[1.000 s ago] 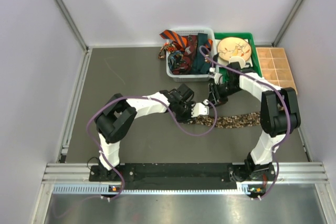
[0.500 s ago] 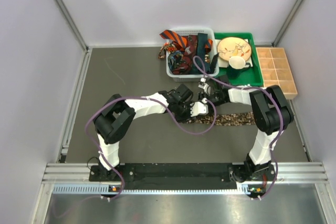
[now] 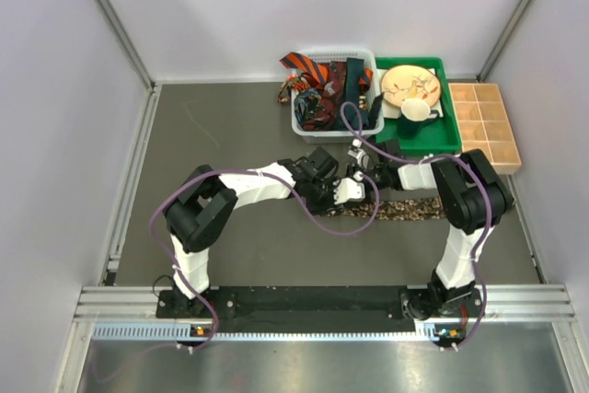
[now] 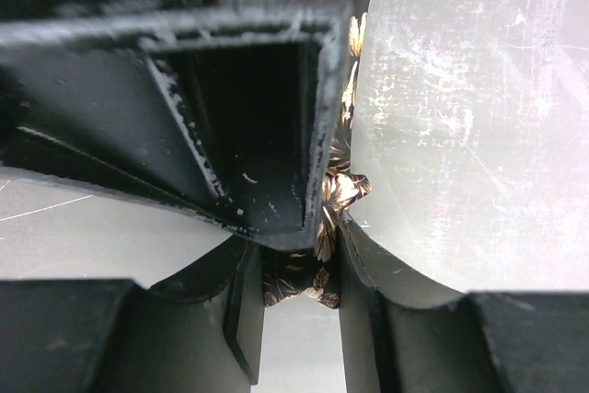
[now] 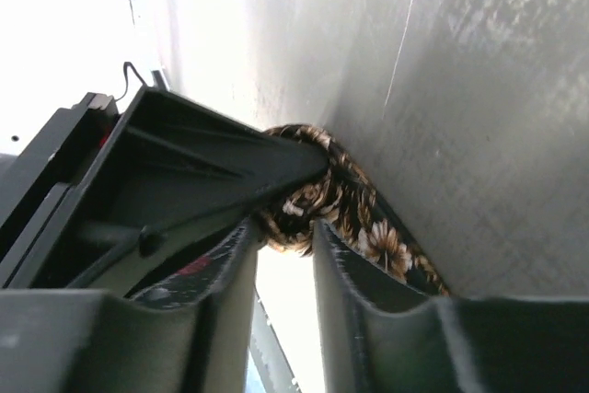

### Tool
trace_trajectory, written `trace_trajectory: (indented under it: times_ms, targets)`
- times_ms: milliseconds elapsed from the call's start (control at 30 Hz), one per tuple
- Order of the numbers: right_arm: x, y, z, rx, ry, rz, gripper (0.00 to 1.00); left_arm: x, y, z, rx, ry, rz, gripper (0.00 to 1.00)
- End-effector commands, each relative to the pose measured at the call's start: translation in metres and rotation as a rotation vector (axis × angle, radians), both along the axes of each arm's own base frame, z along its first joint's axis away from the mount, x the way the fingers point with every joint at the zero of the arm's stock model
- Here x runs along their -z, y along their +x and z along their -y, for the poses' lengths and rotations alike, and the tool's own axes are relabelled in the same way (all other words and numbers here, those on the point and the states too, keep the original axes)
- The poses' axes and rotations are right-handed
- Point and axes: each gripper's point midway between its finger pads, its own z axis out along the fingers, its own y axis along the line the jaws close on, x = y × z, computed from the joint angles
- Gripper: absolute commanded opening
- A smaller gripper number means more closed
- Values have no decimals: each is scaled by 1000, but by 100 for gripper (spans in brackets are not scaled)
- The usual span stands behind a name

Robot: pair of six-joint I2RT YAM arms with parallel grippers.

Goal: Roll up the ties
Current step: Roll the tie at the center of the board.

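The brown-black speckled tie [image 3: 414, 210] lies flat across the table, and its left end is rolled up between my two grippers. My left gripper [image 3: 348, 192] is shut on that rolled end, which fills the gap between its jaws in the left wrist view [image 4: 296, 275]. My right gripper [image 3: 361, 170] faces the left one and is shut on the same roll [image 5: 317, 195]. The orange-black striped tie [image 3: 304, 66], the dark red tie [image 3: 317, 109] and the dark teal tie [image 3: 352, 89] lie heaped in the white mesh basket [image 3: 333, 49].
A green tray [image 3: 440, 135] right of the basket holds a wooden plate [image 3: 409, 83] and a dark green cup [image 3: 416, 109]. A wooden compartment box [image 3: 483, 126] stands at the far right. The arm cables loop over the table's middle.
My right gripper has swung left from near the green tray to meet the left gripper at the tie's rolled end. The flat part of the tie is about as long as before.
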Motion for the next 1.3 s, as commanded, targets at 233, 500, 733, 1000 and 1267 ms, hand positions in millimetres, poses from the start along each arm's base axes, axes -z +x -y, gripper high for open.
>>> trace_trajectory:
  times_ms: [233, 500, 733, 1000, 1267]
  targets:
    - [14, 13, -7, -22, -77, 80, 0, 44, -28, -53, -51, 205, -147, 21]
    - [38, 11, 6, -18, -186, 63, 0, 13, -10, -41, -89, -2, -134, 67]
    - [50, 10, 13, -28, -239, 74, 0, -55, 7, -30, -45, -446, -96, 93]
    - [49, 6, 13, -46, -231, 72, 0, -47, -1, -7, -11, -650, -116, 99]
    - [47, 5, 12, -56, -226, 70, 0, -27, 4, 11, -26, -660, -80, 88]
